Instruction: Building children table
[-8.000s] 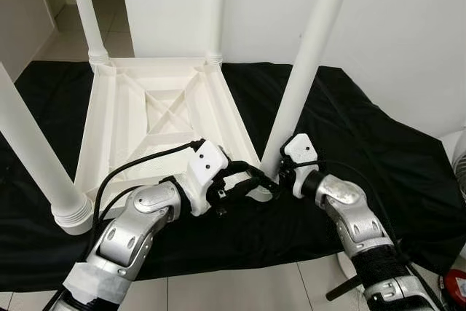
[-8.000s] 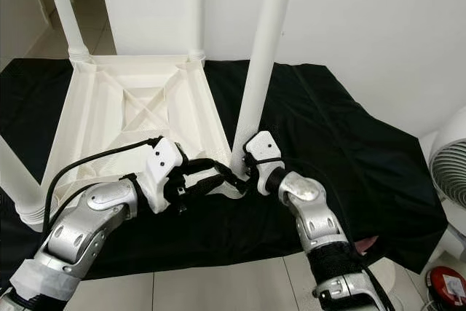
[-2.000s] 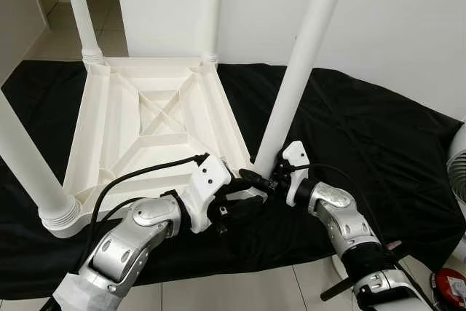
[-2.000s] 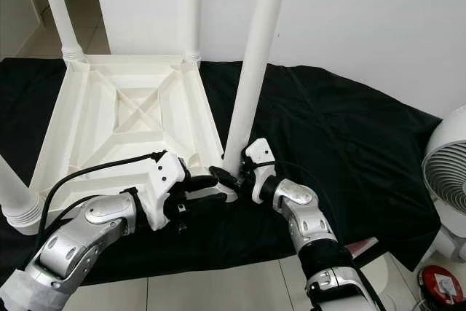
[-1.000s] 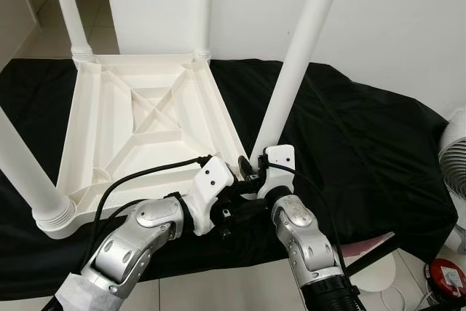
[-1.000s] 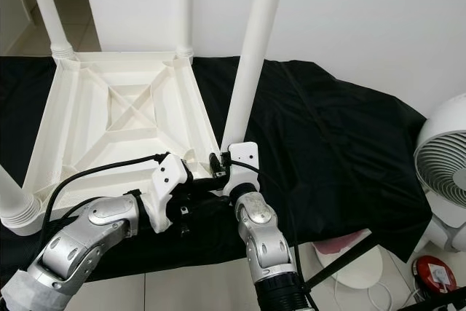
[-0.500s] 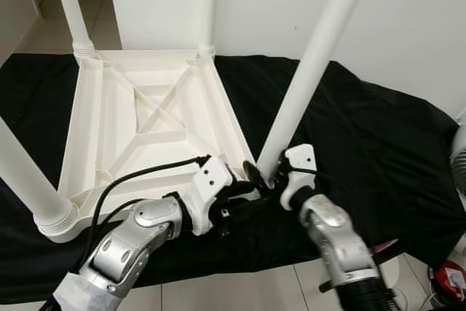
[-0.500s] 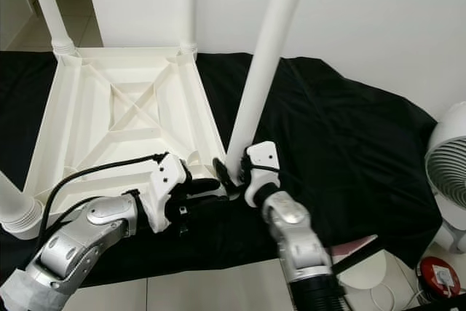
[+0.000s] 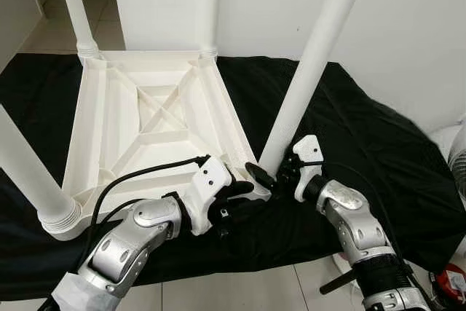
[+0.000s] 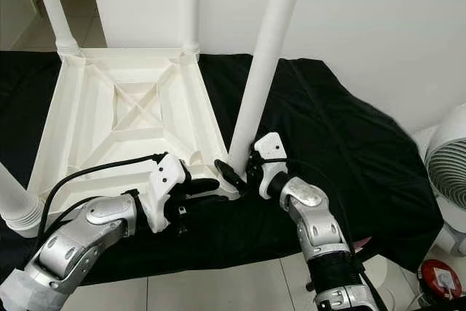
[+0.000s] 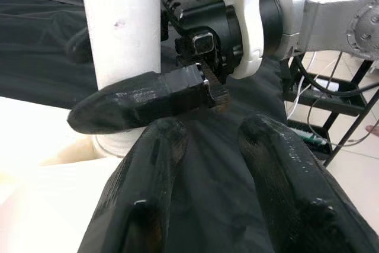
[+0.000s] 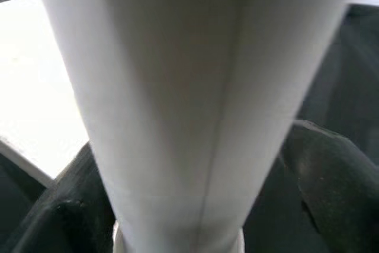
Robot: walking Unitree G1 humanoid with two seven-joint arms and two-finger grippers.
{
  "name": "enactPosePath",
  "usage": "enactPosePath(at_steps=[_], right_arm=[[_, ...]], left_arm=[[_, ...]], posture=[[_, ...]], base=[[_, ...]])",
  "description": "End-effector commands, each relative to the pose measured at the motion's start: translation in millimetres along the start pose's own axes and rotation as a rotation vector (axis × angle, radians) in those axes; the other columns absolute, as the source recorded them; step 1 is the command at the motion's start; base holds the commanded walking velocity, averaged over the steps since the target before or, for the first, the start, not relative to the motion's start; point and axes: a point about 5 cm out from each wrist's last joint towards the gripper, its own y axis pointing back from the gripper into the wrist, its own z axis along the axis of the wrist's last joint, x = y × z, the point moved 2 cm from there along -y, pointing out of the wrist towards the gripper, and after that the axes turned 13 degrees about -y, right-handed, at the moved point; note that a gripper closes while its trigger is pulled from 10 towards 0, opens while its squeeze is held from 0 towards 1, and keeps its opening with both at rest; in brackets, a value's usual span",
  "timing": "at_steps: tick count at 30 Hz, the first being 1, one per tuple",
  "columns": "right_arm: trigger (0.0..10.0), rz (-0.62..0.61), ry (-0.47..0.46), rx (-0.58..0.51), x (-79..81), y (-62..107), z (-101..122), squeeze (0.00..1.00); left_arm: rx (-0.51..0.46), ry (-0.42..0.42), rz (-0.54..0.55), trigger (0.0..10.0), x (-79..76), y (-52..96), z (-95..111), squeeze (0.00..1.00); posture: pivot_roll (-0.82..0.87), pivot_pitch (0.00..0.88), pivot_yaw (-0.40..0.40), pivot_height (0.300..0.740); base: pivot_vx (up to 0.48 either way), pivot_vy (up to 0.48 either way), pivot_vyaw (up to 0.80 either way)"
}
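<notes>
**Fourth leg going into its corner socket**

We are at the last-leg stage of building the children's table. The white plastic table lies upside down on a black cloth spread over a work table, its ribbed underside facing up with an X-shaped brace in the middle. Three legs stand in their corners, each ending in a ridged, threaded-looking collar. The fourth leg, a smooth, matte white tube, rises from the near corner socket at a slight tilt.

Our right claw is spread around the base of this leg: in the right wrist view the tube runs straight between the two black fingers, one on each side, though we cannot tell whether they press the plastic. Our left claw rests at the near edge of the table frame just beside the socket, its fingers a little apart and pinching nothing, over the dark cloth.

We judge the leg is seated but not yet true. The next move calls for the right claw to close firmly on the tube and turn or push it upright into the socket, while the left claw steadies the frame. The smooth round plastic offers little grip, so slipping is the risk.
</notes>
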Motion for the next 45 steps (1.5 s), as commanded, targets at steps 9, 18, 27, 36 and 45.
enactPosePath(at_steps=[9,18,27,36,45], right_arm=[[0.0,0.097,-0.034,0.082,-5.9,-6.9,-18.0,0.0],[10.0,0.064,-0.025,0.073,-8.5,-6.9,-20.5,0.0],[10.0,-0.17,-0.071,-0.035,1.8,-14.8,-16.9,0.0],[10.0,-0.468,-0.167,-0.111,5.0,-9.8,-18.4,0.0],[10.0,-0.527,-0.214,-0.193,27.8,-22.8,-9.3,0.0]], left_arm=[[-0.01,-0.004,-0.012,10.0,0.0,5.9,1.5,0.0],[-0.004,0.0,0.014,10.0,1.5,4.7,-1.9,0.0],[0.007,0.007,0.045,10.0,5.9,4.9,-5.9,0.0],[0.018,-0.002,0.051,10.0,9.5,11.7,-8.0,0.0],[0.021,-0.008,0.062,10.0,12.5,13.2,-8.3,0.0]], posture=[[0.08,0.029,-0.099,0.74],[0.08,0.022,-0.099,0.74],[0.07,0.024,-0.097,0.74],[0.07,0.028,-0.099,0.74],[0.07,0.025,-0.099,0.74]], base=[[0.0,0.0,0.0],[0.0,0.0,0.0],[0.0,0.0,0.0],[0.0,0.0,0.0],[0.0,0.0,0.0]])
